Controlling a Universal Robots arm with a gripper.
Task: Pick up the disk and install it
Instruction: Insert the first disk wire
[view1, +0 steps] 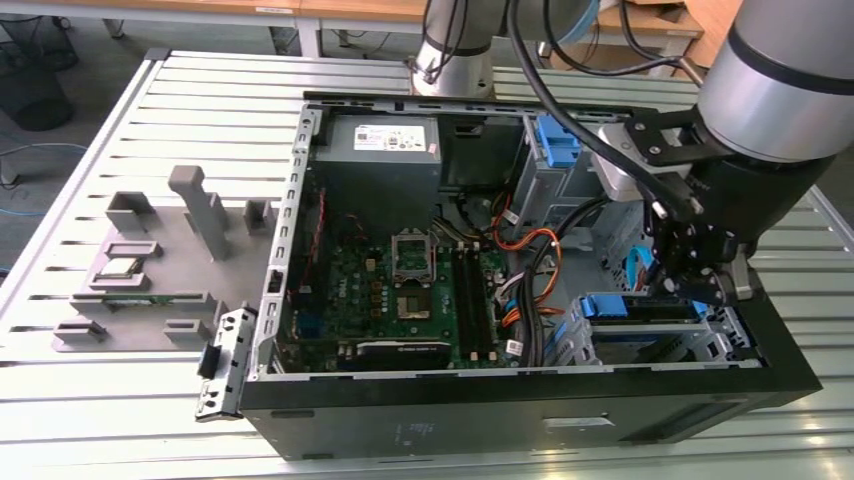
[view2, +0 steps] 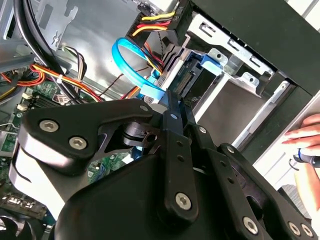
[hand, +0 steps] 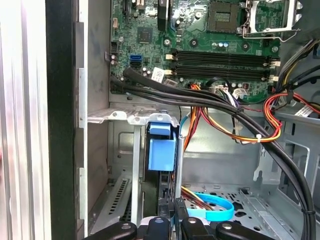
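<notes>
Right now the disk (hand: 162, 150) stands on edge in the metal drive cage (hand: 134, 119) at a corner of the case (view1: 534, 420), with its blue tab at the end away from my fingers (hand: 159, 226). My gripper (hand: 172, 222) is drawn in narrow on the disk's thin near edge, one finger on each side of it, so I have hold of it. In the second wrist view the fingertips (view2: 170, 100) meet the disk (view2: 190, 75) just beside a looping blue cable (view2: 127, 60), which in the first wrist view lies on the case floor close to my gripper. How deep the disk sits in the cage I cannot tell.

Bundles of black, red, orange and yellow wires (hand: 235, 125) run past the cage, and the green motherboard (hand: 200, 30) lies beyond them. In the exterior view my gripper (view1: 697, 290) reaches down into the case at the exterior view's right. A grey power supply (view1: 380, 140) and a blue bracket (view1: 554, 140) sit along the far wall. The case rests on a slatted table (view1: 160, 400), with grey fixtures (view1: 134, 270) well apart at the exterior view's left. A person's hand (view2: 305, 135) rests outside the case.
</notes>
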